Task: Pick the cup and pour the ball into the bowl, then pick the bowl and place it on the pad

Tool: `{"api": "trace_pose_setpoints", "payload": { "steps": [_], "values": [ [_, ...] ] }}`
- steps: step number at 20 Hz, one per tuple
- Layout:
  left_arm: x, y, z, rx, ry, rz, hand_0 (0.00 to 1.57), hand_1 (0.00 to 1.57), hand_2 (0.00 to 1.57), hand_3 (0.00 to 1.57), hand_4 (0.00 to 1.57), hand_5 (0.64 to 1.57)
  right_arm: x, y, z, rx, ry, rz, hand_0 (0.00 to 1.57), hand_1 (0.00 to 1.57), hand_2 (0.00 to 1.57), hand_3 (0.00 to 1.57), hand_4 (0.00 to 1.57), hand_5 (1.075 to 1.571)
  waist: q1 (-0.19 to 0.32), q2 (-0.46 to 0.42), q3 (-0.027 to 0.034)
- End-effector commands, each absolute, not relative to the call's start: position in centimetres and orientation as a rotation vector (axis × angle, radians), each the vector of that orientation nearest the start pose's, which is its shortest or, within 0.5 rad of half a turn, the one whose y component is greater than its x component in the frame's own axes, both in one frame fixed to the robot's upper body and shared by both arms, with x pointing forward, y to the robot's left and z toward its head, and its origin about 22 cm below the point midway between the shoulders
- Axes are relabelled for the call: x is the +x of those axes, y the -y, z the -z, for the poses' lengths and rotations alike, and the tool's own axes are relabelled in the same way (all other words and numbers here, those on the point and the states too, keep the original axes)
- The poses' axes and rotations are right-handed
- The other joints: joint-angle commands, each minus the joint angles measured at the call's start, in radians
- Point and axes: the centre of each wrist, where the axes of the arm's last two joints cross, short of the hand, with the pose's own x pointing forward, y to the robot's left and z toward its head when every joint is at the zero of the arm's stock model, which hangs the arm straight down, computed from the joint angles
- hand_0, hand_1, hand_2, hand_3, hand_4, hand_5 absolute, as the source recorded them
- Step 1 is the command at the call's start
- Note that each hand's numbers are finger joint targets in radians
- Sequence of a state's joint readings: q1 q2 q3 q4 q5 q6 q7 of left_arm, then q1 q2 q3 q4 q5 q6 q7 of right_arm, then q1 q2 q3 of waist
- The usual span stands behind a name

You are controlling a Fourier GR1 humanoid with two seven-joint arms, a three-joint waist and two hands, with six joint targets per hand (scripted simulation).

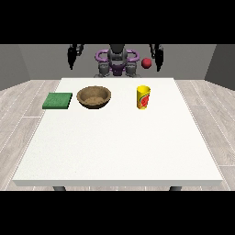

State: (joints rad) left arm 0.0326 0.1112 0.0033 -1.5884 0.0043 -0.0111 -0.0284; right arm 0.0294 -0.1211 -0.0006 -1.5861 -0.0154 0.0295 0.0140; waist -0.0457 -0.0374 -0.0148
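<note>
We find both hands raised at the top of the frame, well apart from the counter (114, 151): the hand at the view's left (72, 56) and the hand at the view's right (158, 55) hold nothing, and we cannot tell how their fingers lie. The ball (146, 63) shows above the yellow cup (143, 97), not inside. Bowl (94, 97) and green pad (58, 100) sit left of centre, side by side, probably so the later carry stays short.

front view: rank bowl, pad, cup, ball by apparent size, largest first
1. Brown bowl, widest of the four.
2. Green pad, close behind the bowl; it lies flat, so this gap is unsure.
3. Yellow cup, narrower but tall.
4. Red ball, clearly smallest, in the air above the cup.
</note>
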Motion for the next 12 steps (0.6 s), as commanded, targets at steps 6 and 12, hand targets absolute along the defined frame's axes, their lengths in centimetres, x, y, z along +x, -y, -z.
{"api": "trace_pose_setpoints", "payload": {
  "steps": [6,12],
  "values": [
    [23.6,-26.8,-3.5,0.119,1.594,0.105,0.0,0.0,0.0,0.0,0.0,1.47,24.0,26.9,-4.3,-0.097,1.586,-0.143,0.0,0.0,0.0,0.0,0.12,1.563,0.009,-0.27,0.0125],
    [22.2,-20.8,0.6,0.048,1.81,-0.072,0.0,0.0,0.0,0.0,0.0,1.477,19.9,32.9,3.9,0.026,1.702,0.06,0.0,0.0,0.0,0.0,0.03,1.566,0.022,0.005,0.0153]
  ]
}}
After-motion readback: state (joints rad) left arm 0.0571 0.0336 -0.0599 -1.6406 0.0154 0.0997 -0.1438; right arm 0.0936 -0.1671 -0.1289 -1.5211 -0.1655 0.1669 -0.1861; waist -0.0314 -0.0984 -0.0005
